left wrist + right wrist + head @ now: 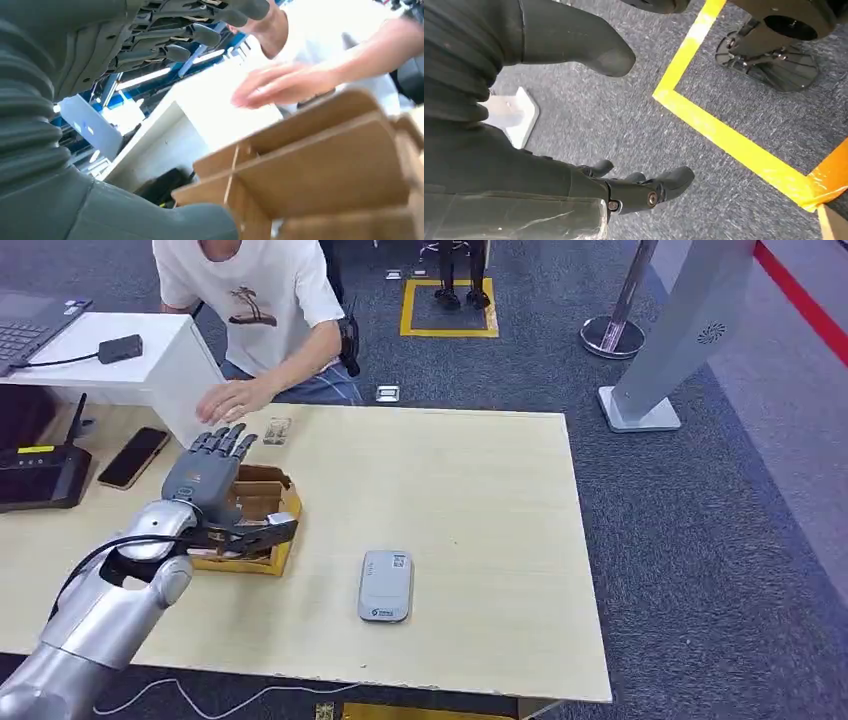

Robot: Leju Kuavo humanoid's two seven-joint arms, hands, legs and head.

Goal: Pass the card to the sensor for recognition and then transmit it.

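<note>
Cardboard box [262, 502] sits under the left hand [207, 472], fingers spread and holding nothing. Right hand [589, 125] hangs over carpet, fingers apart, empty.

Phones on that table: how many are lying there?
1: a black phone lies at the table's left end, beside the black router. The robot's arm may hide others.

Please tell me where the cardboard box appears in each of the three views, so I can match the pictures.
Head view: the cardboard box sits on the table's left part, under the left hand.
Left wrist view: the box fills the lower right, close up.
Right wrist view: it is not in this picture.
Shared landmark: the person's hand just beyond the box.
</note>
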